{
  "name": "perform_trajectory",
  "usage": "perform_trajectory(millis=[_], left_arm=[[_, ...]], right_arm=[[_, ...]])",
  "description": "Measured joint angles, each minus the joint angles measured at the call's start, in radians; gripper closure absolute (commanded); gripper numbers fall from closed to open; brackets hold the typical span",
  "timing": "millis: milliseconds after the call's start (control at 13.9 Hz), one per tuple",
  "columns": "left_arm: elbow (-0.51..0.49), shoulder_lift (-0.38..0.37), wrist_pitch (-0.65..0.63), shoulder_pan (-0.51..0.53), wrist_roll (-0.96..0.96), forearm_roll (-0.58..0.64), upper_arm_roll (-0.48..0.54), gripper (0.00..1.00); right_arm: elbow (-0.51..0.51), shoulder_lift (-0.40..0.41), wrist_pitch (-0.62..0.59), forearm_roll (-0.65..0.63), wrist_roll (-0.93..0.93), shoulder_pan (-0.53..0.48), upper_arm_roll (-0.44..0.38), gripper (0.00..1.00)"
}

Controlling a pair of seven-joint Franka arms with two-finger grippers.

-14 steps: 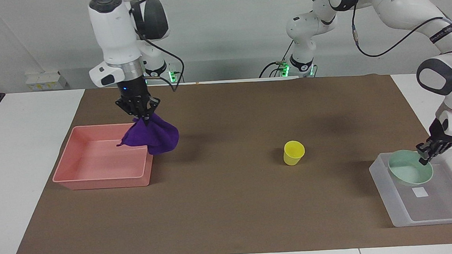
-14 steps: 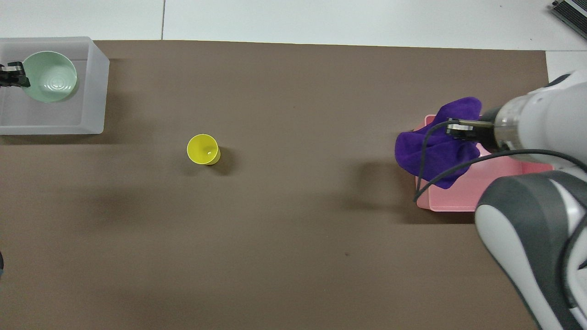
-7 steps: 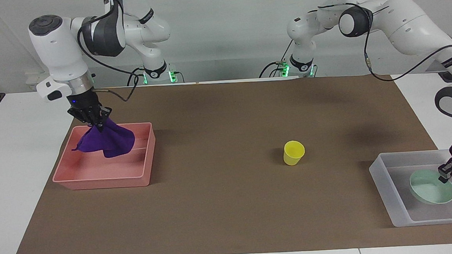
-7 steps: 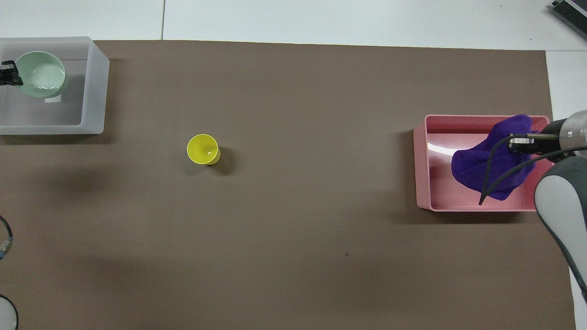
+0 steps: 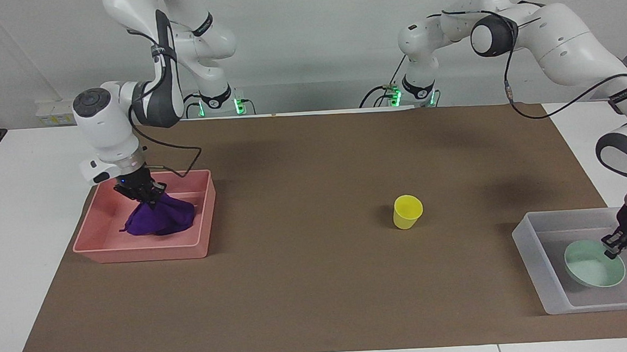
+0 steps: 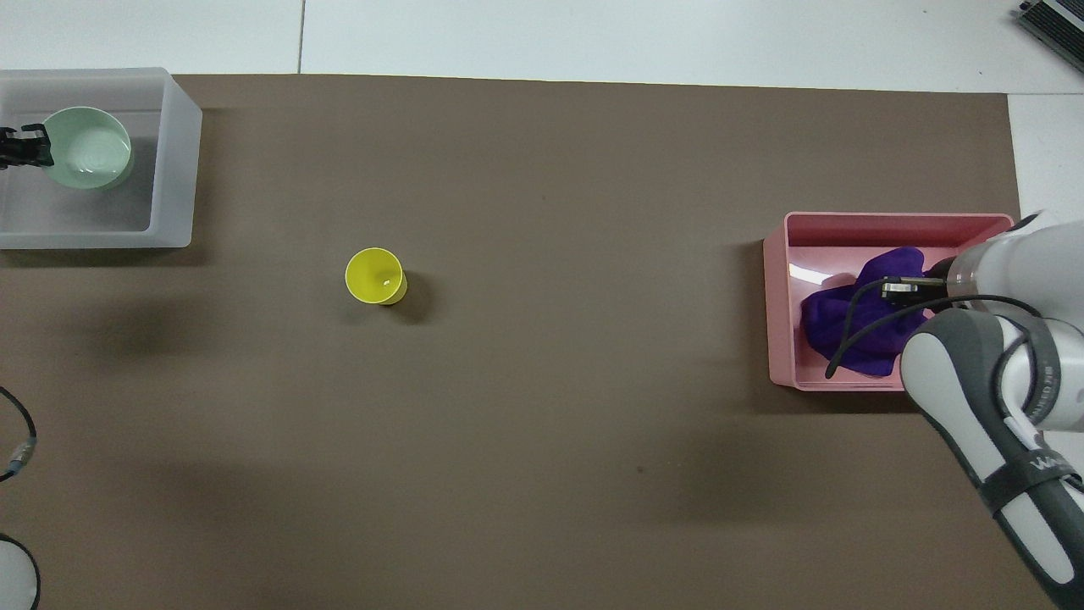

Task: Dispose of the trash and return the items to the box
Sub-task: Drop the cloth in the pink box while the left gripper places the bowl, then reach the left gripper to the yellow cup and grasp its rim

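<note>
right gripper (image 5: 150, 199) clenching purple cloth (image 5: 159, 219), which is resting in pink tray (image 5: 141, 252) | yellow cup (image 5: 407, 211) standing mid-mat | left gripper (image 5: 614, 247) pinching green bowl (image 5: 591, 271) rim, bowl sitting in translucent box (image 5: 530, 255)

purple cloth (image 5: 158, 220) bunched in pink tray (image 5: 100, 246); mint bowl (image 5: 594, 271) in translucent box (image 5: 537, 271); yellow cup (image 5: 407, 211) upright mid-table.

Yellow cup (image 5: 407, 211) stands alone mid-mat (image 5: 309, 285), open all round
</note>
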Motion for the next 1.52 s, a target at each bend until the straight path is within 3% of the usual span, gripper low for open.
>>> perform_trajectory(millis=[72,144,216,289,361,505,649,794,1082,1371,1515], left_arm=[[-0.002,0.001,0.002,0.000,0.021,0.001,0.000,1.00],[-0.002,0.000,0.002,0.000,0.050,0.001,0.000,0.88],[-0.002,0.000,0.002,0.000,0.075,0.001,0.000,0.77],[-0.002,0.000,0.002,0.000,0.090,0.001,-0.001,0.73],[-0.002,0.000,0.002,0.000,0.102,0.001,-0.001,0.55],[-0.002,-0.007,-0.002,-0.001,0.129,0.002,-0.003,0.47],[-0.002,-0.023,-0.016,-0.005,0.150,0.002,-0.004,0.33],[0.000,-0.057,-0.052,-0.017,0.157,0.002,-0.008,0.07],[-0.077,-0.202,-0.125,-0.106,0.160,0.002,-0.018,0.00],[-0.375,-0.442,-0.141,-0.273,0.103,0.002,-0.022,0.00],[-0.491,-0.495,-0.109,-0.373,0.009,0.002,-0.024,0.00]], right_arm=[[-0.016,0.010,0.031,0.000,0.000,-0.001,0.000,0.89],[-0.024,0.015,0.044,0.000,0.001,-0.001,0.000,0.40],[-0.027,0.015,0.046,0.000,0.002,-0.001,0.000,0.00],[-0.027,0.015,0.046,0.000,0.002,-0.001,0.001,0.00],[-0.026,0.014,0.046,0.000,0.003,-0.001,0.001,0.00],[-0.019,0.005,0.046,0.000,0.003,-0.001,0.002,0.00],[-0.006,-0.020,0.024,0.000,0.006,0.001,0.010,0.00],[0.033,-0.068,-0.065,0.000,0.029,0.007,0.026,0.00],[0.164,-0.155,-0.326,0.000,0.130,0.076,0.042,0.00],[0.380,-0.174,-0.608,0.003,0.118,0.081,0.045,0.00],[0.467,-0.175,-0.705,0.010,0.104,0.077,0.041,0.00]])
